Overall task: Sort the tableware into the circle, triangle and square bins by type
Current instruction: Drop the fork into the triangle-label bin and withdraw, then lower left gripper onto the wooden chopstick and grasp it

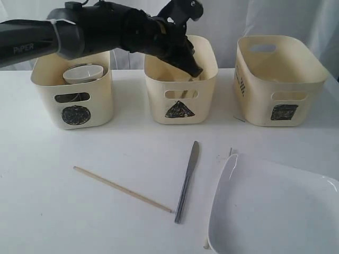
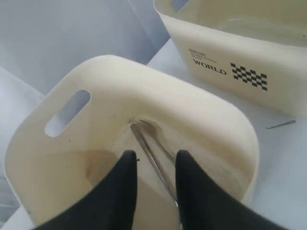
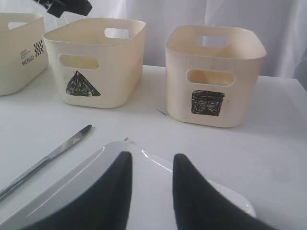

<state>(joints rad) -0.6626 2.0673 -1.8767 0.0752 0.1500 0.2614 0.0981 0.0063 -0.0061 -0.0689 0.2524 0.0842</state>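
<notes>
Nearest, at five o'clock on the table, lies the large white square plate. The right gripper hovers over it, jaws partly apart with nothing between them. From the left, a wooden chopstick lies slantwise at eight o'clock, its right end just beside the handle end of the steel knife, which lies at six o'clock, at the plate's nine. Along the far edge, the circle bin at ten o'clock holds the small white bowl. The triangle bin stands at twelve, with the left gripper inside it, jaws narrowly apart astride a thin steel utensil that leans into the bin's corner, not pinched. The square bin stands at two o'clock.
</notes>
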